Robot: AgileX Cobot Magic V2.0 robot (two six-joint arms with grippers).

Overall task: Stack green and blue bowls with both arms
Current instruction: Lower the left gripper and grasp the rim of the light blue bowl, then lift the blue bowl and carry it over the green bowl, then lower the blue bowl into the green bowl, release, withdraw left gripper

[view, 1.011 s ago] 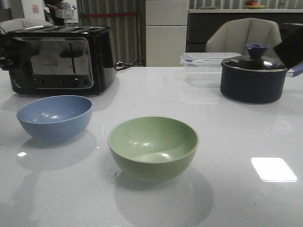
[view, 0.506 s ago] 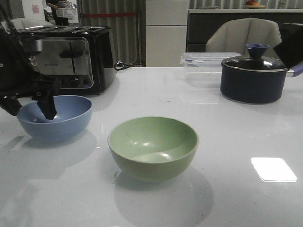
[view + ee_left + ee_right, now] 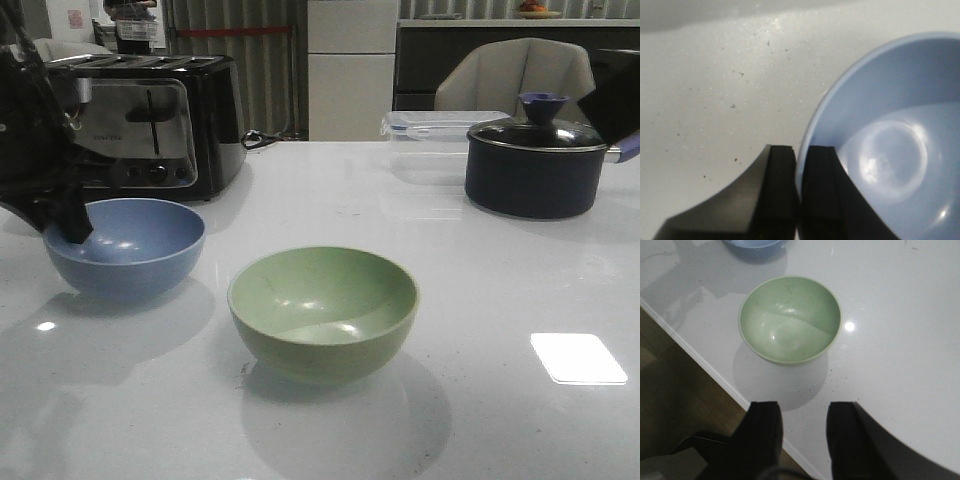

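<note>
Progress: the stacking is not done yet; the two bowls stand apart on the white worktop (image 3: 480,420), each one alone.
Done, as I judge: only the grasp of the blue bowl looks made.
Left, as I judge: to lift one bowl, bring it over the other and set it inside.
Blue bowl (image 3: 125,247): near the left edge of the worktop, just before the toaster (image 3: 140,120); upright and empty.
Green bowl (image 3: 322,310): about the middle of the worktop, toward the front edge; upright and empty.
Left gripper (image 3: 799,172): its two fingers are nearly together on the rim of the blue bowl, one inside the wall and one outside, so it pinches the rim.
Right gripper (image 3: 804,432): fingers spread wide with nothing between them; it hangs near the front edge, apart from the green bowl.
Pot (image 3: 535,165): dark, with lid on, near the far right corner; the content is hidden.
Clear box (image 3: 430,128): behind the pot at the far edge, lid on; I cannot tell what is inside.
</note>
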